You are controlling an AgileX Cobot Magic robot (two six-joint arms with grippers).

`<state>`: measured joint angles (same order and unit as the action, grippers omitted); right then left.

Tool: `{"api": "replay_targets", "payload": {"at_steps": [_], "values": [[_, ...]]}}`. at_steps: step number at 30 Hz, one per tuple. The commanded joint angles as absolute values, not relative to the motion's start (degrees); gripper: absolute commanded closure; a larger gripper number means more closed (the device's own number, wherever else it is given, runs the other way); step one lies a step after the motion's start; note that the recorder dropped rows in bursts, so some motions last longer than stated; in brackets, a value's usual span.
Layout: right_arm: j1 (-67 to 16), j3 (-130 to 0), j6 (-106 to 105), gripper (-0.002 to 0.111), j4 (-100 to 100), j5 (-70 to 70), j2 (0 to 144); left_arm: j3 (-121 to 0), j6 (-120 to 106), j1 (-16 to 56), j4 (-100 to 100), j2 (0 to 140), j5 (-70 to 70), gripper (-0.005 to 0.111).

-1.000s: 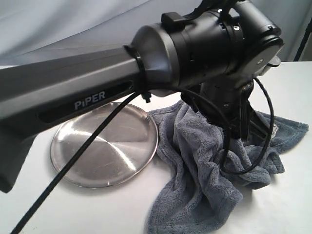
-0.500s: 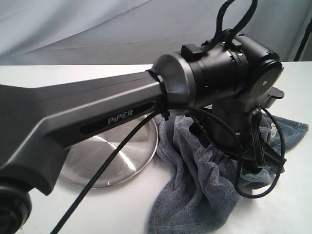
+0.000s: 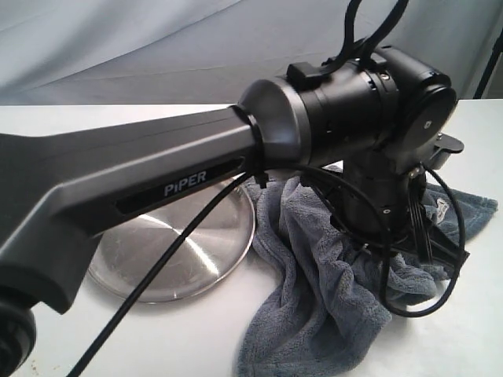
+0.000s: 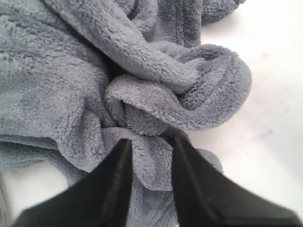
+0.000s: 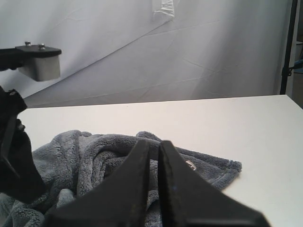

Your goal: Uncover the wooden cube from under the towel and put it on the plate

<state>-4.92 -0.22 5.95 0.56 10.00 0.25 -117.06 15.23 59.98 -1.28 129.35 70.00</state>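
The grey-blue towel (image 3: pixel 314 298) lies bunched on the white table, its left edge beside the steel plate (image 3: pixel 196 251). The wooden cube is hidden in every view. My left gripper (image 4: pixel 151 142) is down in the towel (image 4: pixel 142 71), with its two black fingers (image 4: pixel 118 175) pressed against a thick fold that fills the gap between them. In the exterior view the left wrist hides those fingers. My right gripper (image 5: pixel 155 144) hangs above the table on the near side of the towel (image 5: pixel 94 156), shut with nothing in it. The plate holds nothing.
The left arm (image 3: pixel 157 181) and its black cable (image 3: pixel 157 271) cross in front of the plate. The towel's white tag (image 5: pixel 191 164) shows near its far corner. The left wrist (image 5: pixel 14 156) stands at the towel's edge in the right wrist view. A grey backdrop closes the table's rear.
The left arm dropped onto the towel and then shifted slightly. The towel's folds near the wrist lie as before. The plate has not moved.
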Motion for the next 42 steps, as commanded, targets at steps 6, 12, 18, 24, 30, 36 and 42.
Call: {"api": "replay_targets", "payload": {"at_steps": [6,12,18,24,30,36,42], "values": [[-4.6,0.0,6.1,0.101,0.3,9.3,0.0,-117.5,16.7,59.9,-5.9,121.4,70.0,0.106],[-4.6,0.0,6.1,0.101,0.3,9.3,0.0,-100.9,18.2,59.9,-7.3,118.3,70.0,0.107],[-4.6,0.0,6.1,0.101,0.3,9.3,0.0,-98.0,22.7,59.9,-13.5,119.2,70.0,0.098],[-4.6,0.0,6.1,0.101,0.3,9.3,0.0,-98.0,22.7,59.9,-13.6,121.8,70.0,0.065],[-4.6,0.0,6.1,0.101,0.3,9.3,0.0,-98.0,22.9,59.9,-9.5,125.7,70.0,0.045],[-4.6,0.0,6.1,0.101,0.3,9.3,0.0,-98.0,22.9,59.9,-9.4,129.4,70.0,0.045],[-4.6,0.0,6.1,0.101,0.3,9.3,0.0,-98.0,22.8,59.9,-9.4,131.9,70.0,0.045]]}}
